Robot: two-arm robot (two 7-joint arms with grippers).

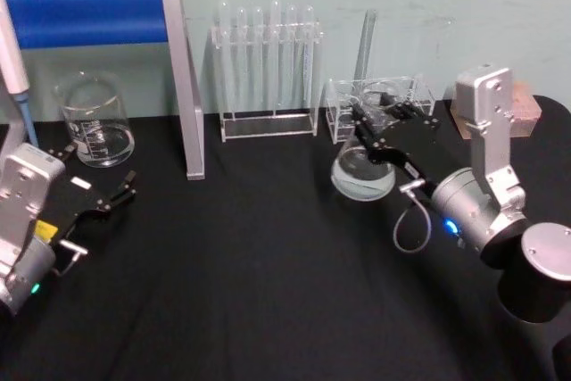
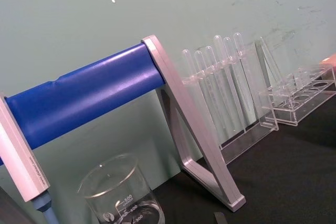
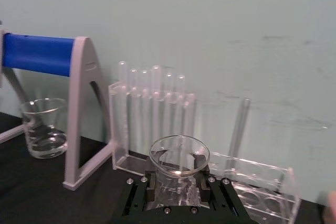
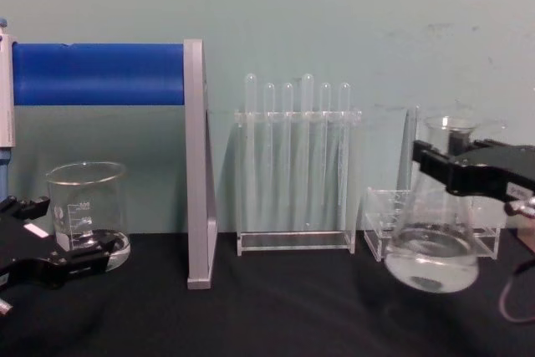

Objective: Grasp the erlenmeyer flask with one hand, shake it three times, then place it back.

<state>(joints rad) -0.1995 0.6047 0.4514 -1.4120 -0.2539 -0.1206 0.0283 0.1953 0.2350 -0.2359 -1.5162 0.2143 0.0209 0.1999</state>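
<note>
The right gripper (image 1: pixel 385 127) has its fingers clenched on the neck of the erlenmeyer flask (image 4: pixel 431 250), held tilted over the surface (image 1: pixel 268 265) at its right, likely gripped high so the liquid swirls through 3 shakes; the left gripper (image 1: pixel 100 192) idles spread-fingered near the beaker (image 1: pixel 95 122).

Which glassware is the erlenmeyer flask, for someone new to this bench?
On the black table, look right of the tall test tube rack, before the low clear rack. The erlenmeyer flask is there, its neck held in the right gripper. Unlike the straight-walled beaker far left, it is conical with a narrow neck.
</note>
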